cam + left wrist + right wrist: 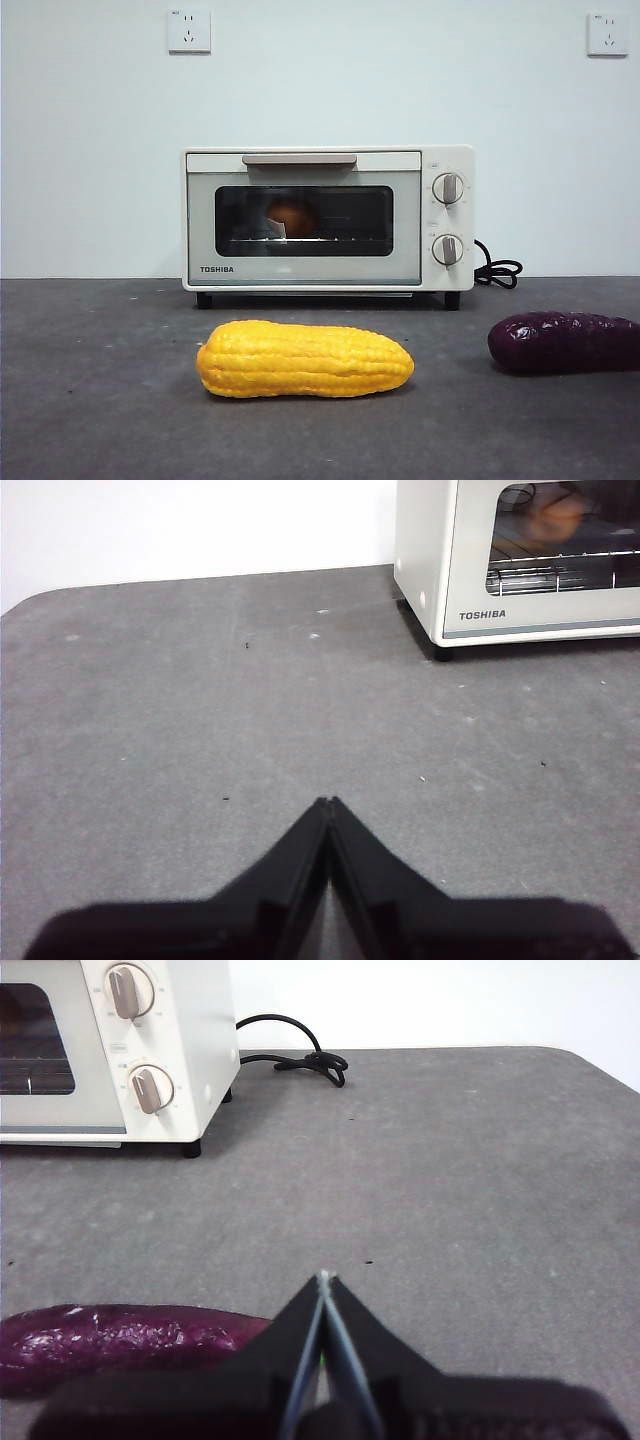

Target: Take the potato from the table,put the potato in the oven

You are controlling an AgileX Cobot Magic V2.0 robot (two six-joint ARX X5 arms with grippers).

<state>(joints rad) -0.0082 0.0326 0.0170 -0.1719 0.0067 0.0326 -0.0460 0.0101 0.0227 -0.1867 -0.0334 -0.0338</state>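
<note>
The cream-white TOSHIBA oven [328, 218] stands at the back of the dark grey table [100, 400] with its door closed. Behind the dark glass, the orange-brown potato [291, 216] rests on the wire rack; through the window in the left wrist view the potato [553, 517] appears as a dim orange shape. My left gripper [328, 802] hovers shut and empty over bare table, left of the oven [520, 560]. My right gripper [324, 1277] is shut and empty, right of the oven [115, 1050]. Neither arm appears in the front view.
A long yellow corn cob [303, 359] lies in front of the oven. A dark purple eggplant lies at the right, close beside my right gripper [120, 1342]. The oven's black cord [497, 269] coils behind its right side.
</note>
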